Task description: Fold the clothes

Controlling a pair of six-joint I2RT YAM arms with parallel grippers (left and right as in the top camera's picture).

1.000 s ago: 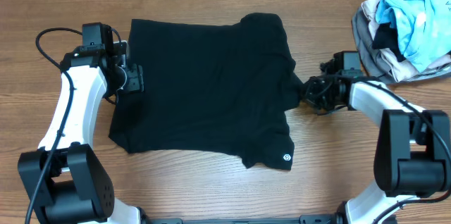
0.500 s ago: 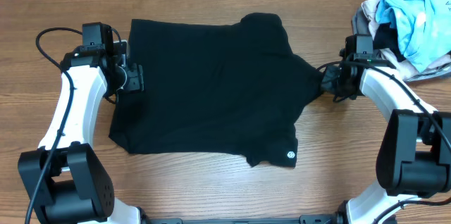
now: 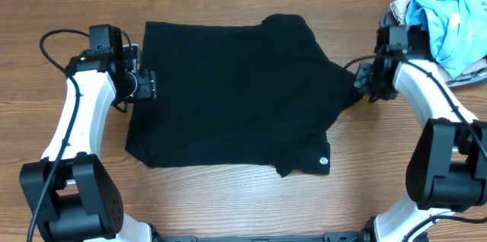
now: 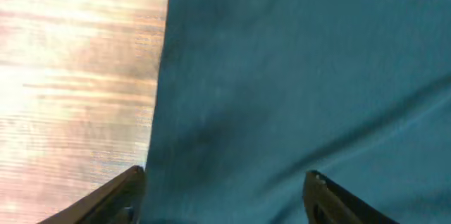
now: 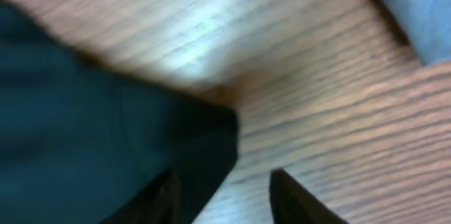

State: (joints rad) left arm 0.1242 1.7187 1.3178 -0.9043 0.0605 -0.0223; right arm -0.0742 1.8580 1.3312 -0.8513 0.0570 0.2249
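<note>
The black garment (image 3: 228, 97) lies spread flat on the wooden table, its small round white logo (image 3: 325, 162) near the front right corner. My left gripper (image 3: 148, 86) is at the garment's left edge. In the left wrist view its fingers (image 4: 222, 182) are wide open over the cloth (image 4: 296, 76). My right gripper (image 3: 364, 84) is at the garment's pointed right tip. In the right wrist view its fingers (image 5: 222, 182) stand apart, with the cloth's corner (image 5: 84, 125) against the left finger and bare wood showing beside the right one.
A bundle of light-blue, grey and beige garments (image 3: 437, 29) sits at the back right corner, just behind my right arm; its edge shows in the right wrist view (image 5: 416, 5). Bare wood table (image 3: 228, 204) runs along the front.
The right gripper moved right and back, dragging the garment's right tip with it; the whole garment and its logo slid right. The left arm stayed put.
</note>
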